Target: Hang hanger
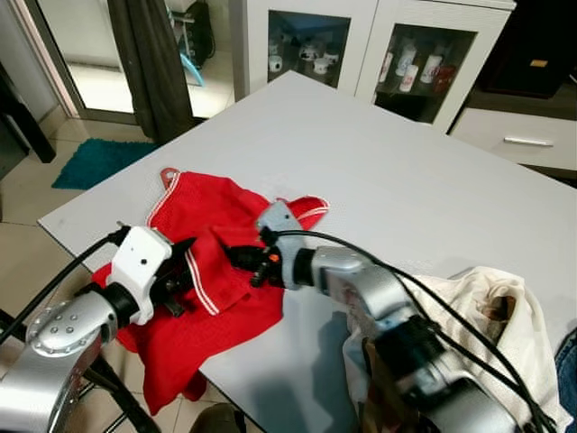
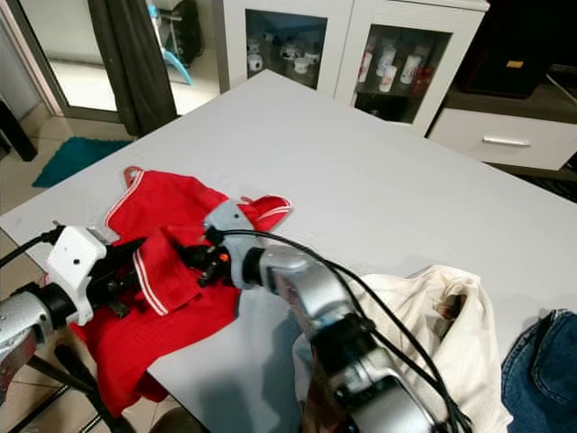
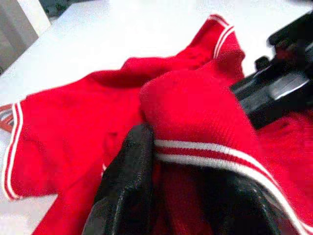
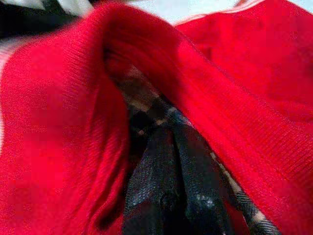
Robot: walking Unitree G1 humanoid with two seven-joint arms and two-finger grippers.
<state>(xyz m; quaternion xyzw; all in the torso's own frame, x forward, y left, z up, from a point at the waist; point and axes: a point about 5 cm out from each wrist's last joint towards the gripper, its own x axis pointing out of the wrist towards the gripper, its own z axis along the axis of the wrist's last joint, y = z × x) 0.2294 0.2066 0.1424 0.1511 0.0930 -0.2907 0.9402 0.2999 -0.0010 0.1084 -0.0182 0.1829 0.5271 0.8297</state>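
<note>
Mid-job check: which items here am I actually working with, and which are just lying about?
In the job:
- red garment, at the table's near corner
- left hand, gripping the garment's white-striped edge
- right hand, fingers pushed into the garment

Lying about:
- cream cloth, near right on the white table
- blue jeans, far right
- glass-door cabinet behind

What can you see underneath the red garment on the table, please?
The red garment lies on the white table, its lower part hanging off the near edge. Both the left gripper and right gripper pinch its folds. Anything else beneath the cloth is covered.
</note>
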